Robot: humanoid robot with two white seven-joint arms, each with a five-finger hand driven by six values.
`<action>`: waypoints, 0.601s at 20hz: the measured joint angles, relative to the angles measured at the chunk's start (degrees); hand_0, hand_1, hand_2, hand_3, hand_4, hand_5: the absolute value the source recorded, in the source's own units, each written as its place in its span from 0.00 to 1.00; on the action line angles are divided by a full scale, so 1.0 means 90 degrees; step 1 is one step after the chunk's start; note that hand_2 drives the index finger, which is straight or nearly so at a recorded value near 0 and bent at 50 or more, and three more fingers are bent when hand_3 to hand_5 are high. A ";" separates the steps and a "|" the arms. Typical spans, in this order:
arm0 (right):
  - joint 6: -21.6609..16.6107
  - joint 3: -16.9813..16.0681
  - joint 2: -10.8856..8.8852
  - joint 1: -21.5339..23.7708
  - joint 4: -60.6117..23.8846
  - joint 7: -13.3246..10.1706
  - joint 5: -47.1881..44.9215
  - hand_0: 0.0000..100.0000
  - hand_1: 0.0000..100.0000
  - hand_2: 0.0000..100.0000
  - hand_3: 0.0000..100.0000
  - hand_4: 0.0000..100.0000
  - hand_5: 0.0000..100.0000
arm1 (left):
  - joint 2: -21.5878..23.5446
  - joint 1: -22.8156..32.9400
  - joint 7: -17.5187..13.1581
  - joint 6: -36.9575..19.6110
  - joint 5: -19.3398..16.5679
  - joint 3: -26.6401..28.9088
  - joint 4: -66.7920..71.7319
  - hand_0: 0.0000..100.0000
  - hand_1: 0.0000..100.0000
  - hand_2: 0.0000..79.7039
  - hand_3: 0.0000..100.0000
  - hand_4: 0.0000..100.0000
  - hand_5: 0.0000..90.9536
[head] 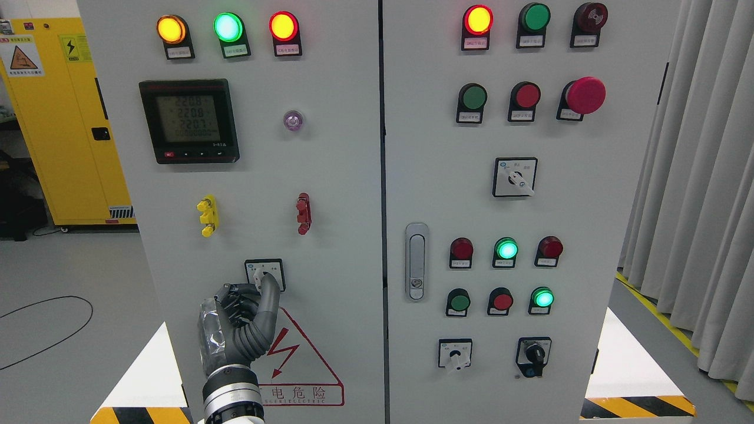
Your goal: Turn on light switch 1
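A small rotary selector switch [274,268] with a white knob [258,275] sits low on the left door of the grey control cabinet [330,194], just above a red warning triangle. My left hand [260,285] rises from the bottom edge and reaches that switch. Its dark fingers [237,296] are curled at the knob's left and the thumb lies against its right, pinching it. The hand hides only the lower part of the switch plate. My right hand does not show.
Above the switch are yellow [207,215] and red [303,213] terminals, a digital meter [189,121] and three lit lamps. The right door carries a latch handle [416,261], buttons and more selector switches [514,176]. A yellow cabinet [65,118] stands left, curtains [695,176] right.
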 measured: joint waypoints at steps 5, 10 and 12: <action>0.0000 0.0000 0.0000 0.0000 0.0000 -0.0008 0.0000 0.00 0.50 0.04 0.00 0.00 0.00 | -0.0001 0.0000 -0.0005 0.0000 0.0008 0.0000 0.0002 0.77 0.54 0.82 0.93 0.91 0.92; 0.0000 0.0000 0.0000 0.0000 0.0000 -0.0011 -0.0003 0.00 0.50 0.04 0.00 0.00 0.00 | -0.0005 -0.0001 -0.0005 0.0001 0.0015 0.0000 0.0003 0.79 0.53 0.82 0.93 0.92 0.92; 0.0000 0.0000 0.0000 0.0000 0.0000 -0.0011 -0.0004 0.00 0.50 0.04 0.00 0.00 0.00 | -0.0006 -0.0009 -0.0005 0.0002 0.0018 0.0000 0.0004 0.79 0.53 0.81 0.93 0.92 0.92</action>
